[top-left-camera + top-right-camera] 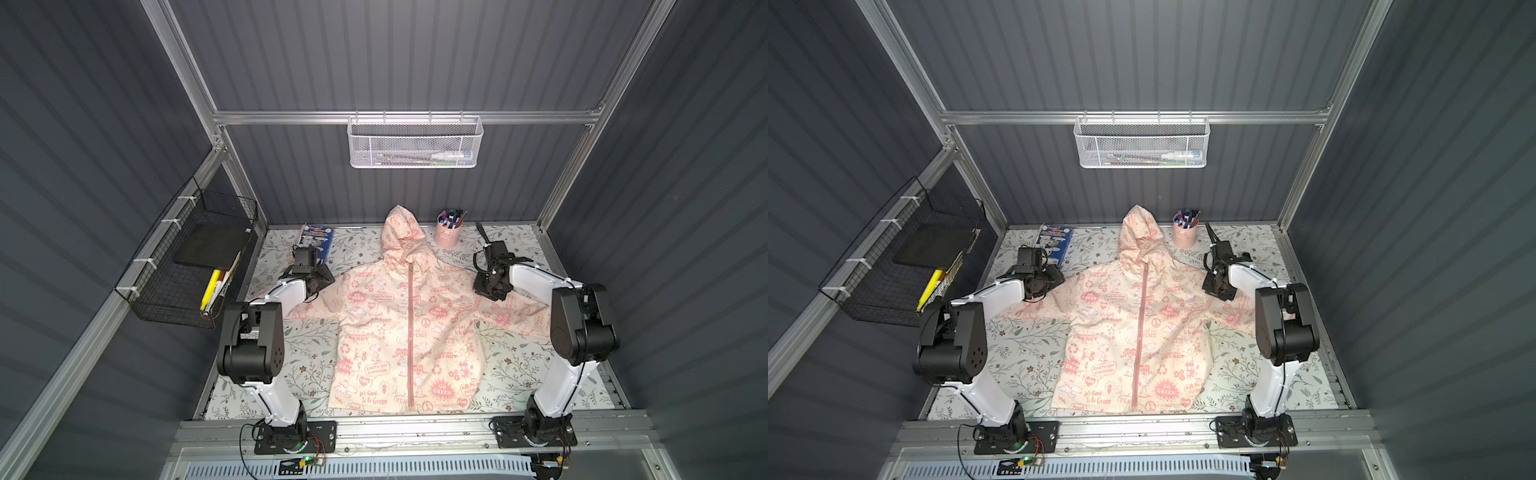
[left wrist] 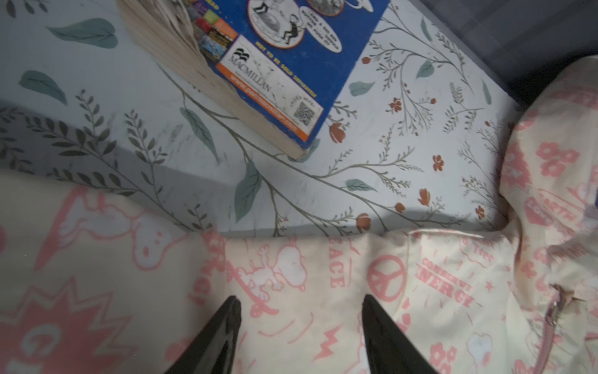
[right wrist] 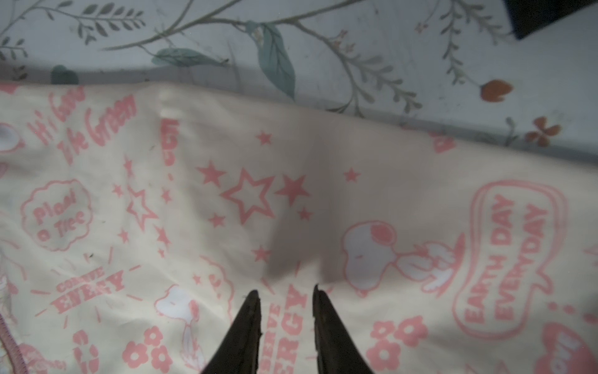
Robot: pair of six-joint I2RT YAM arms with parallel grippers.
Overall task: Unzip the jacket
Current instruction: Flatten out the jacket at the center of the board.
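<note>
Either side of the zip (image 1: 410, 332), both grippers hover over the jacket (image 1: 374, 332). It lies front-up, sleeves spread, zip shut from collar to hem.

L gripper (image 2: 300, 299): jaws wide apart, nothing between them, above the shoulder left of the zip. The pull (image 2: 555, 311) shows by the collar, off to one side of it, not yet reached.

R gripper (image 3: 284, 291): jaws only narrowly apart, empty, above the shoulder/sleeve right of the zip.

Can't tell if either tip touches fabric.

My read: approach stage, task barely begun. One side prob. pins cloth near the collar so the other can drag the pull down w/o the jacket bunching.

Book (image 1: 316, 241) and pen cup (image 1: 448, 232) sit beyond the jacket's shoulders, flanking the hood, clear of the work.
</note>
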